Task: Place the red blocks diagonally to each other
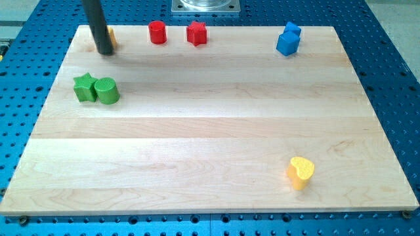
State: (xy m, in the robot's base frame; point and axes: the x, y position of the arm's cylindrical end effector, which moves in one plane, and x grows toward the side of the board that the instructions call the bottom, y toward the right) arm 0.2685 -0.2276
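Observation:
A red cylinder and a red star-shaped block sit side by side near the view's top edge of the wooden board, a small gap between them. My tip is at the view's top left, well to the left of the red cylinder. It stands right in front of a yellow block, which it mostly hides.
A green star and a green cylinder touch at the view's left. Two blue blocks sit close together at the top right. A yellow heart-shaped block lies at the bottom right. A metal mount is at the top.

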